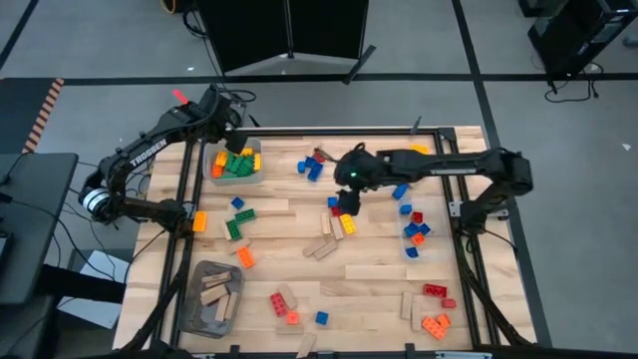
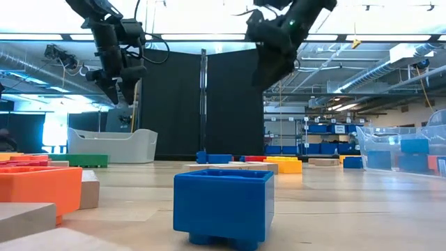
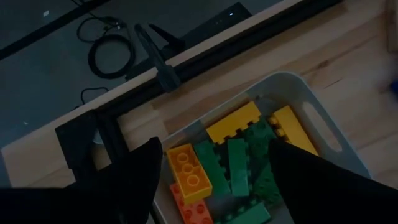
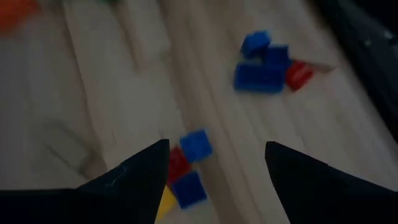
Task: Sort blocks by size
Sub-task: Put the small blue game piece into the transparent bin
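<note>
Looking at the small blue, red and yellow blocks [image 4: 186, 171] near the table's middle, you see them directly under the right gripper [image 4: 217, 165], whose fingers are wide apart and empty. The left gripper [image 3: 214, 162], also spread and empty, hovers over the white bin [image 3: 336, 134] of long green and yellow bricks; its wrist view and the high view show the contents clearly.

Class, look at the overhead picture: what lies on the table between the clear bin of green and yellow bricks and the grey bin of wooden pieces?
In the high view, between the clear bin and the grey bin lie a blue brick, green bricks and orange bricks.
</note>
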You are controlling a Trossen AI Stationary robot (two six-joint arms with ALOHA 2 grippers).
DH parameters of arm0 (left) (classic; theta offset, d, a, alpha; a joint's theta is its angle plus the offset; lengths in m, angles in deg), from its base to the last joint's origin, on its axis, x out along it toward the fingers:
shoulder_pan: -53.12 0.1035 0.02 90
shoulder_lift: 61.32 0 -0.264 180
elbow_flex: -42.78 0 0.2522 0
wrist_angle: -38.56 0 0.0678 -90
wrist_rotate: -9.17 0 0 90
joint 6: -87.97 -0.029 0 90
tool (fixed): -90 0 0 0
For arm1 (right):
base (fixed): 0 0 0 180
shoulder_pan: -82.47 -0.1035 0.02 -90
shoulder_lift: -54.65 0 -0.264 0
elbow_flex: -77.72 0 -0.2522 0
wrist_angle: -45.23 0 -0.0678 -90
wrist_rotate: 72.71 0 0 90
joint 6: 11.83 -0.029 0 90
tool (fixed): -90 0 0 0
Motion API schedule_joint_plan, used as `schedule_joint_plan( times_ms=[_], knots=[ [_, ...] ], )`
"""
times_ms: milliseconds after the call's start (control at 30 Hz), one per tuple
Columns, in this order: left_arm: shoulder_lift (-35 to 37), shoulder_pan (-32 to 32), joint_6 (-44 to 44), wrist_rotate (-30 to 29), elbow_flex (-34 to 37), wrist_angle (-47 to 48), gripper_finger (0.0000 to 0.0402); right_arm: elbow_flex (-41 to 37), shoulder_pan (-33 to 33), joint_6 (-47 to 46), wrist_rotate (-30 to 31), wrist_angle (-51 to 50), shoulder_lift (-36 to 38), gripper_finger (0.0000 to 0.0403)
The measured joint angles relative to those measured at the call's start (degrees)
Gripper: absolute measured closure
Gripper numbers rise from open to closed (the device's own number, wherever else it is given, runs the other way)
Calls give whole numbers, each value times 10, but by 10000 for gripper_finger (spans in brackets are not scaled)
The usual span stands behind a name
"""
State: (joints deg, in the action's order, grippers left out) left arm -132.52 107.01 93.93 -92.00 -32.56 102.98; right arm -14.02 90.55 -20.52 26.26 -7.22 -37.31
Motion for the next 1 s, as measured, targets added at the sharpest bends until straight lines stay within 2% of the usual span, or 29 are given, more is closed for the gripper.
schedule_joint_plan(
  times_ms=[167, 333, 433, 767, 1000],
  knots=[
    [0, 0, 0, 1, 0, 0, 102, 15, -1, 82, -18, -77, -58, 119],
    [0, 0, 0, 1, 0, 0, 102, 15, -8, 90, -34, -120, -105, 121],
    [0, 0, 0, 1, 0, -1, 102, 15, -11, 86, -39, -121, -129, 120],
    [0, 0, 0, 1, 0, -10, 102, 15, -13, 169, -41, -121, -196, 130],
    [0, 0, 0, 1, 0, -10, 102, 16, -12, 191, -40, -72, -223, 145]
  ],
)
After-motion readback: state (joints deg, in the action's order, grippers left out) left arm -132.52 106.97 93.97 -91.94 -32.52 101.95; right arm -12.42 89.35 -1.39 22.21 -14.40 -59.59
